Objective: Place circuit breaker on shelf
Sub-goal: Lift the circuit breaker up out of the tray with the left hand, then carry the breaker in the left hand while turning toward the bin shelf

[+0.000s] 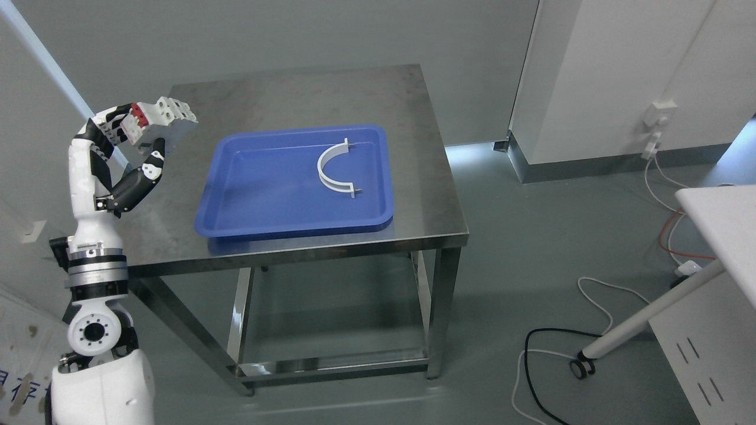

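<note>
The left robot hand [133, 141] is raised at the left edge of the table [295, 94], its fingers clamped around the circuit breaker [160, 121], a white block with red switches that sits high in the grip and tilted, clear of the tabletop. The right arm is nowhere to be seen. To the hand's right lies a blue tray [295, 206], holding only a white curved bracket [333, 168], well apart from the hand. No shelf shows from here unless the lower rails of the table count, so I judge the step in hand to be carrying the breaker away toward wherever it belongs. Doing that well means keeping the grip firm on the block's sides and the wrist level, since a tilted, top-heavy hold could slip. The table's edge runs just under the hand, so it should draw up and outward before swinging. There is open floor to the right, though cables [549, 354] trail there.
</note>
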Available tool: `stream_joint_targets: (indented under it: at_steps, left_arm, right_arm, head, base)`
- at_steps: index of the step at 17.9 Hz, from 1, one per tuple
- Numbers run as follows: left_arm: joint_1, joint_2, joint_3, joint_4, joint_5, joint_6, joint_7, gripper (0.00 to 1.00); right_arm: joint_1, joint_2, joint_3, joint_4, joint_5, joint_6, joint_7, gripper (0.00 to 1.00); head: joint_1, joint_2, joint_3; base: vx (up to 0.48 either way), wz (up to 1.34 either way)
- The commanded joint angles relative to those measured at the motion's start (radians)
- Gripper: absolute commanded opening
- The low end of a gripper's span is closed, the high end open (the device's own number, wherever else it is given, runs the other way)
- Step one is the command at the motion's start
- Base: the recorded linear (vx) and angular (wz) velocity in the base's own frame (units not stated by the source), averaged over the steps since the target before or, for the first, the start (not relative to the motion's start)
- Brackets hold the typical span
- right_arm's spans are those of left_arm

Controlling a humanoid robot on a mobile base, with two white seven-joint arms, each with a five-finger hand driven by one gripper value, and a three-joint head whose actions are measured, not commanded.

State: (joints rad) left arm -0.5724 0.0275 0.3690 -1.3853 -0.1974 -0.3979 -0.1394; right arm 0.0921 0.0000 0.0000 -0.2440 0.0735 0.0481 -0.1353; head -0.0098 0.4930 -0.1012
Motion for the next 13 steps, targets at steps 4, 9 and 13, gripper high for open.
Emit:
stream_joint_targets:
  at_steps: [4,9,13]
  left_arm:
    - [0.032,-0.01,0.062,-0.078,0.072,-0.006,0.003,0.06]
    - [0.032,-0.01,0.051,-0.078,0.095,0.004,0.003,0.05]
    - [0.032,-0.01,0.047,-0.078,0.108,0.004,0.0,0.06]
  right_arm:
    - [0.0,-0.017,0.02,0.0,0.0,0.032,-0.001,1.0]
    - [0.0,-0.017,0.02,0.0,0.0,0.032,-0.001,1.0]
    - [0.0,-0.017,0.02,0.0,0.0,0.032,-0.001,1.0]
  head:
    - [0.0,0.0,0.0]
    - [0.0,0.0,0.0]
    - [0.0,0.0,0.0]
  base:
    - [-0.323,-0.04]
    - [-0.337,-0.2]
    - [-0.304,0.0]
